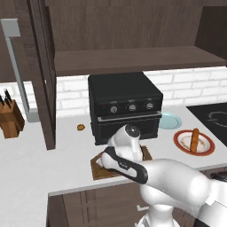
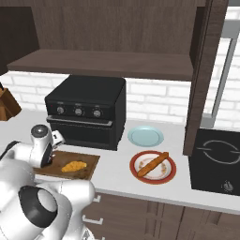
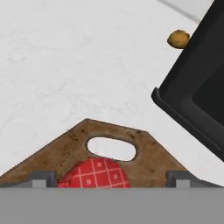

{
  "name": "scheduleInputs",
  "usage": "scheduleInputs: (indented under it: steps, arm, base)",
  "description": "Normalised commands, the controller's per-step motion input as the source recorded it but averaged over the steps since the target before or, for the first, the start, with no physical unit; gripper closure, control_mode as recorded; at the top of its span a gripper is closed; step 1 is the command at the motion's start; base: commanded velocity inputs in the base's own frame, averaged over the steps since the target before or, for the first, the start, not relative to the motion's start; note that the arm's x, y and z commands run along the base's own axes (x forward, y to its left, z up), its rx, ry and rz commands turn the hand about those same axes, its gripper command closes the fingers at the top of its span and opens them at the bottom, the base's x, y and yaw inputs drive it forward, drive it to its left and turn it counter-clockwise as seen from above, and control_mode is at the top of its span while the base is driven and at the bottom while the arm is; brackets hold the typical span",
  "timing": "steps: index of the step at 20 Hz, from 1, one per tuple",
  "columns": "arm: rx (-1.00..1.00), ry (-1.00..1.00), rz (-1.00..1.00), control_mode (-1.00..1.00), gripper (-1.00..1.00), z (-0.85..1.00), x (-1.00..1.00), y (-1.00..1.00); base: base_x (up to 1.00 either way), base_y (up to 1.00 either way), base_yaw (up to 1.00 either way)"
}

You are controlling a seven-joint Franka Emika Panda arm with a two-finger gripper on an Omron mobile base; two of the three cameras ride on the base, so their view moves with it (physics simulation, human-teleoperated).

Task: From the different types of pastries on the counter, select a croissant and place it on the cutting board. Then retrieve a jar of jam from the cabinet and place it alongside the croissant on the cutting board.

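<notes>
Jam jar point(image 3: 94, 174) sits on the board point(image 3: 65, 151), its red checked lid just below the oval handle hole in the hand view. The gripper point(image 3: 111, 178) hangs over it with its two tips spread wide, one on each side of the lid and clear of it, so nothing is held. The croissant point(image 2: 74, 166) lies on the same board near its middle in the right base view, beside the arm's wrist. The board rests on the counter point(image 1: 35, 155) in front of the black oven point(image 1: 125, 105). A small brown lump point(image 3: 178, 38) lies on the counter by the oven's corner. A stick pastry point(image 2: 152, 163) lies on a red-rimmed plate point(image 2: 153, 167), next to an empty blue plate point(image 2: 146, 136).
</notes>
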Motion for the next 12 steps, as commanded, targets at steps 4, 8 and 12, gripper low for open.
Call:
scheduleInputs:
  steps: [4,8,12]
  arm:
    - [0.24,-0.14,0.03,-1.00,-1.00,0.49,-0.79,-0.18]
    - [0.25,-0.02,0.01,-1.00,-1.00,0.62,-1.00,-0.18]
    - [0.23,0.00,0.00,-1.00,-1.00,0.79,-1.00,-0.08]
  base:
    - [0.00,0.00,0.00]
    - [0.00,0.00,0.00]
    - [0.00,0.00,0.00]
